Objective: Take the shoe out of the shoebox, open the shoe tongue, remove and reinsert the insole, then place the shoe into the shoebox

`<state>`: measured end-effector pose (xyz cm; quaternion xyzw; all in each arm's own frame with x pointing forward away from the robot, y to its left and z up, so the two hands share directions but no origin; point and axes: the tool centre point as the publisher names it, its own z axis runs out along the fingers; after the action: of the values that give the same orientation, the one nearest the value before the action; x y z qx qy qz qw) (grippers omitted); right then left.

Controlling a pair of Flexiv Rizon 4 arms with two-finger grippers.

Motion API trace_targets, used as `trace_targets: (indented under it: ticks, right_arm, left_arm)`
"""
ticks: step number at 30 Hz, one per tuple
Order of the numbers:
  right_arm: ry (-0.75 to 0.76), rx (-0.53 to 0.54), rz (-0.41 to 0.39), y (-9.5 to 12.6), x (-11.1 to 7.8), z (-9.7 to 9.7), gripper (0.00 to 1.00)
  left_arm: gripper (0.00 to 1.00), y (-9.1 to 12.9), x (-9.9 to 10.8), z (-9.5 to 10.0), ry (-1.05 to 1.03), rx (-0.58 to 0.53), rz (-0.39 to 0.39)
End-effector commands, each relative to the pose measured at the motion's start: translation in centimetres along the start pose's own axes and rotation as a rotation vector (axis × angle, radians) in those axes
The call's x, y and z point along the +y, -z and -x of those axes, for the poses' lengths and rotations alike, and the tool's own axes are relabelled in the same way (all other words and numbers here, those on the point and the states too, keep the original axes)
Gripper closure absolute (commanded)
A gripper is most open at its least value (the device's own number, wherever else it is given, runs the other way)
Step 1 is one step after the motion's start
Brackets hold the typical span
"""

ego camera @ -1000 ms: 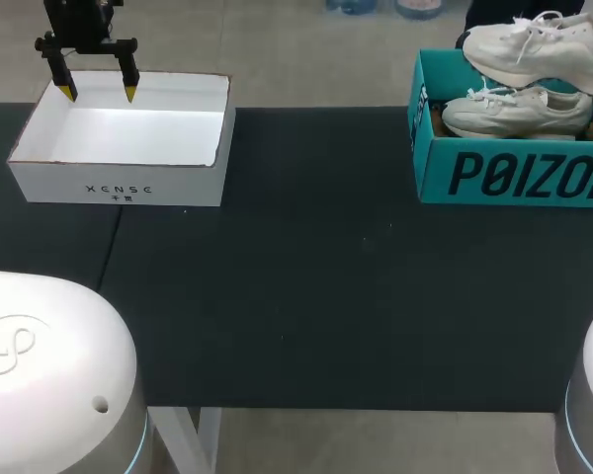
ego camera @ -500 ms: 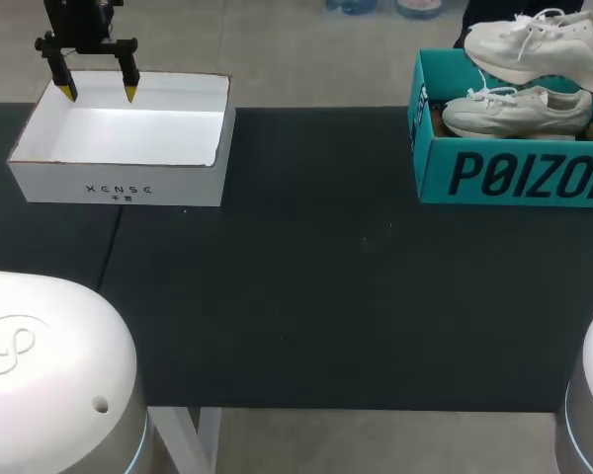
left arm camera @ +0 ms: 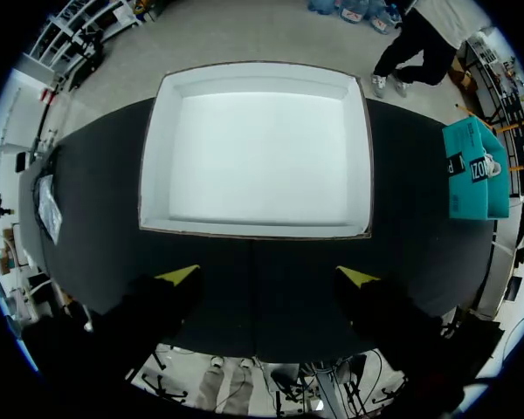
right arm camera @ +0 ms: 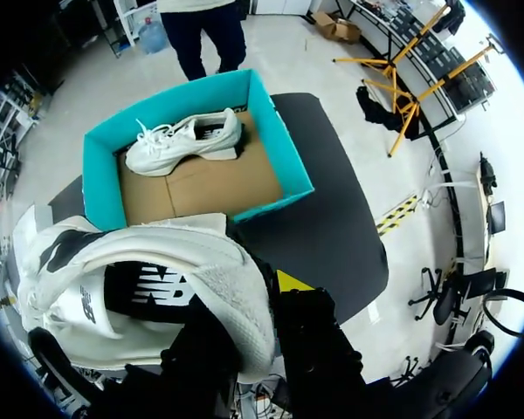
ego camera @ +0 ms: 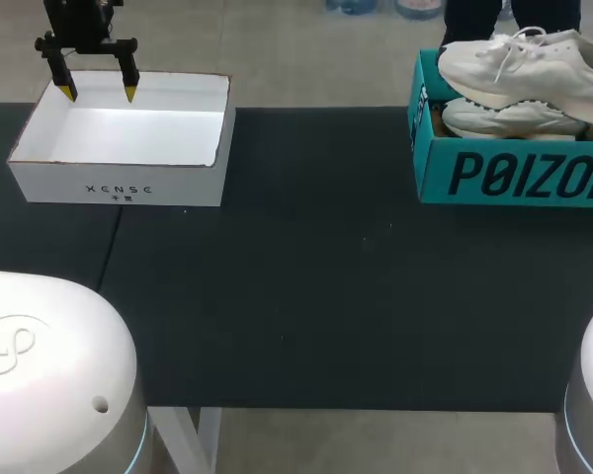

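The head camera looks down from behind over the table point(ego camera: 306, 296). The left wrist camera faces the white box point(left arm camera: 258, 157), and the right wrist camera faces the teal shoebox point(right arm camera: 286, 148), seemingly shared by all.

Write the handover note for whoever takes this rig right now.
Left hand: open and empty, above the near edge of the white box.
Right hand: shut on the lifted shoe, holding it clear above the teal shoebox. One finger is hidden by the shoe.
A second shoe lies inside the shoebox.
Done: the shoe is out of the box.
Left: open the tongue, pull out and refit the insole, put the shoe back in the shoebox.
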<state>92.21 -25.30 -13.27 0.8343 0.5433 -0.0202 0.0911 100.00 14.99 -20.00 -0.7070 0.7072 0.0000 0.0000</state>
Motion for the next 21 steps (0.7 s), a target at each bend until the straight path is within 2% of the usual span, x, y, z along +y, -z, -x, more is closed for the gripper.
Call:
trace_targets:
  ticks: [1, 6, 17, 18, 19, 21]
  right_arm:
    - [-0.005, -0.019, 0.098, -0.2, -6.4, -1.1, 1.0]
    - [-0.011, -0.038, 0.099, -0.6, -10.9, -3.5, 1.0]
    - [0.045, -0.079, 0.087, -2.7, -22.9, -10.1, 1.0]
    - [0.04, -0.108, 0.11, -3.0, -23.9, -10.6, 1.0]
    - [0.035, -0.158, 0.191, -3.3, -25.0, -11.2, 1.0]
    - [0.037, -0.166, 0.184, -3.9, -27.3, -12.4, 1.0]
  left_arm:
    - [0.0, 0.0, 0.0, 0.0, 0.0, 0.0, 0.0]
    - [0.0, 0.0, 0.0, 0.0, 0.0, 0.0, 0.0]
    - [0.0, 0.0, 0.0, 0.0, 0.0, 0.0, 0.0]
    - [0.0, 0.0, 0.0, 0.0, 0.0, 0.0, 0.0]
    - [0.0, 0.0, 0.0, 0.0, 0.0, 0.0, 0.0]
    - [0.0, 0.0, 0.0, 0.0, 0.0, 0.0, 0.0]
